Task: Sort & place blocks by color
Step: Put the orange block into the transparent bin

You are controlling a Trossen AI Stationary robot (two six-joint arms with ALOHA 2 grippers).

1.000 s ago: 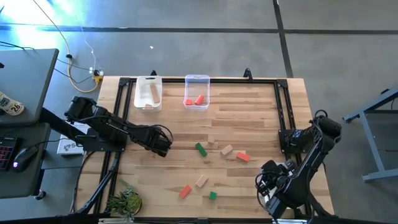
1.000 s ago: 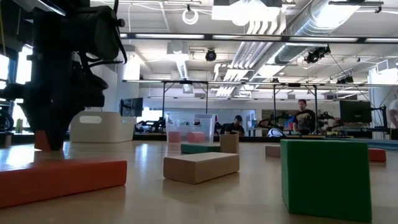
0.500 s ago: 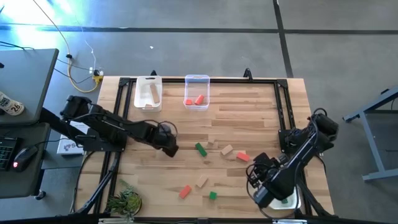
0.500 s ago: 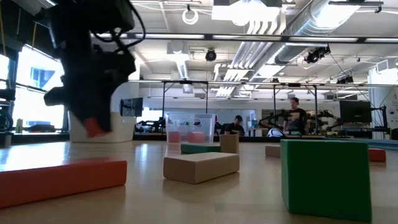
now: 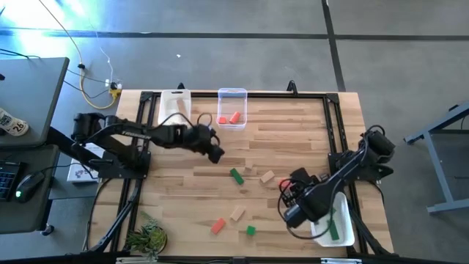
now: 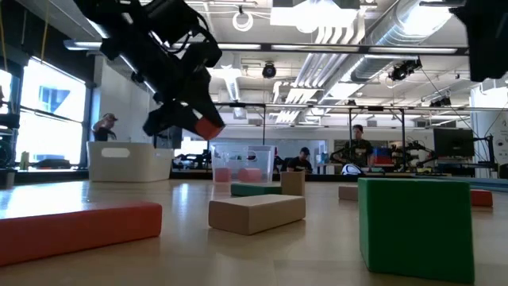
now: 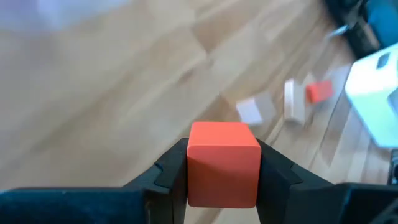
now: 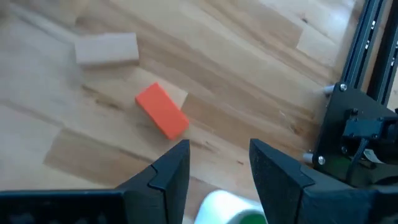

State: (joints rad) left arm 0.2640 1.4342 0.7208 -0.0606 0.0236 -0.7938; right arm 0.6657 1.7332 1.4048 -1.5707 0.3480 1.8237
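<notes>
Above the wooden table (image 5: 293, 132), the left gripper (image 5: 215, 150) has lifted its small red-orange wooden cube (image 7: 222, 163), clamped between both fingers, toward the clear plastic tub (image 5: 231, 108) of red pieces; the right gripper (image 8: 217, 165), fingers apart and empty, has swung in near a red-orange wooden bar (image 8: 162, 119).

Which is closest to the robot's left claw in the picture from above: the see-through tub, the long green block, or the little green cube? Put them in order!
From the left gripper:
1. The long green block, just beside it, toward the table's middle.
2. The see-through tub, at the table's far edge.
3. The little green cube, near the front edge.
</notes>
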